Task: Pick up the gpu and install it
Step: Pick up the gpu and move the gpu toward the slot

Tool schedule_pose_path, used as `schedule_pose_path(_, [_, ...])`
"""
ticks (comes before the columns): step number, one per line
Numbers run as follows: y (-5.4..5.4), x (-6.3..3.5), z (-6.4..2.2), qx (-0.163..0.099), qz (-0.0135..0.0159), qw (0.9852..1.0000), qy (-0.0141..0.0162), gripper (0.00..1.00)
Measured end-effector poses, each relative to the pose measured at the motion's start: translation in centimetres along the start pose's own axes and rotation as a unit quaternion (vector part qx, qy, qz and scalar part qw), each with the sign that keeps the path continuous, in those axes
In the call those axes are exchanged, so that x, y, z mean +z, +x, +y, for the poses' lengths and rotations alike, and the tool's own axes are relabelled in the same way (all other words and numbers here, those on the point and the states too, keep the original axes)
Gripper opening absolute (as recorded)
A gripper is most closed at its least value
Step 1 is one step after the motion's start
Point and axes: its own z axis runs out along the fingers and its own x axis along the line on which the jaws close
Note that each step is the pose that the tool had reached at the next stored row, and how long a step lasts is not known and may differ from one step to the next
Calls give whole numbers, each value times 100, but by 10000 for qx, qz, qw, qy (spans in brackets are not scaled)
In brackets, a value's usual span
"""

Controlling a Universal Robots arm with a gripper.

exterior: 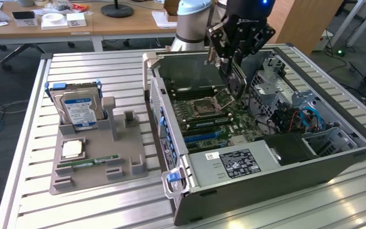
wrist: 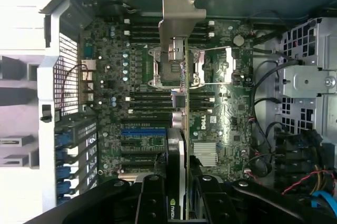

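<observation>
As the pincer (wrist: 180,203) clamps it, gpu (wrist: 181,140) edge-on, slim, dark, silvery bracket (wrist: 175,21)

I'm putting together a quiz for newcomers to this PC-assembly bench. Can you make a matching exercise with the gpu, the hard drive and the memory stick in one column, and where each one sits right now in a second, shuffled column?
Things
1. gpu
2. hard drive
3. memory stick

Places
A. standing upright in the grey holder, at the exterior view's left
B. lying flat on the grey holder
C. clamped in the gripper, hanging above the motherboard of the open computer case

Pairs: 1-C, 2-A, 3-B
</observation>
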Motion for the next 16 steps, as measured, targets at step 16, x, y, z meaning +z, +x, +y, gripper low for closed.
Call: schedule_pose_path(16, [-487,27,15,2,38,10000,1,27])
